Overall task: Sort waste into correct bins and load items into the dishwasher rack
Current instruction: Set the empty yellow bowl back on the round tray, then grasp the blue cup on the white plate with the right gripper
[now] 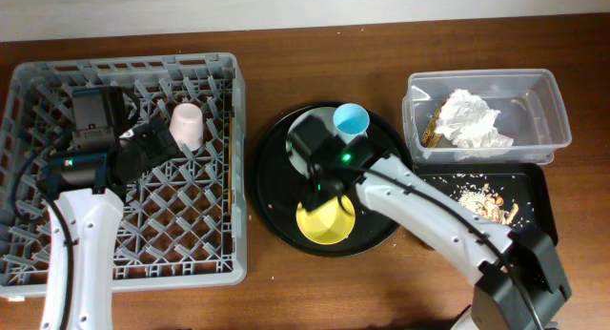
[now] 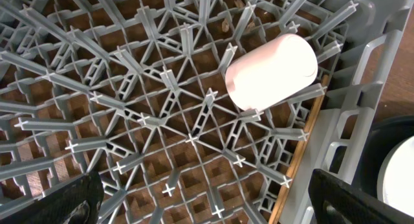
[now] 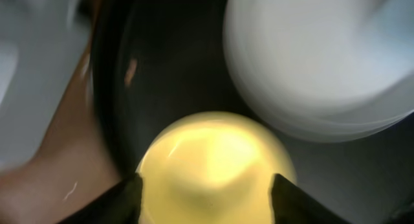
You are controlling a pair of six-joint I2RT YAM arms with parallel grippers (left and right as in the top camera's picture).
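The pink cup point(image 1: 186, 125) lies on its side in the grey dishwasher rack point(image 1: 57, 244); it also shows in the left wrist view point(image 2: 272, 70). My left gripper point(image 2: 207, 204) is open and empty just short of it, over the rack's pegs point(image 2: 162, 114). Thin wooden chopsticks point(image 2: 304, 143) lie along the rack's right wall. My right gripper point(image 3: 204, 191) is open, its fingers on either side of the yellow bowl point(image 3: 213, 159), which sits on the round black tray point(image 1: 272, 163). The pale plate point(image 3: 323, 56) lies beside the bowl. The light blue cup point(image 1: 351, 120) stands at the tray's back.
The clear tub point(image 1: 543, 92) at back right holds the white napkin point(image 1: 472, 120) and brown wrapper point(image 1: 431, 128). The shallow black tray point(image 1: 534, 192) in front of it holds beige food scraps point(image 1: 481, 201). The right wrist view is blurred.
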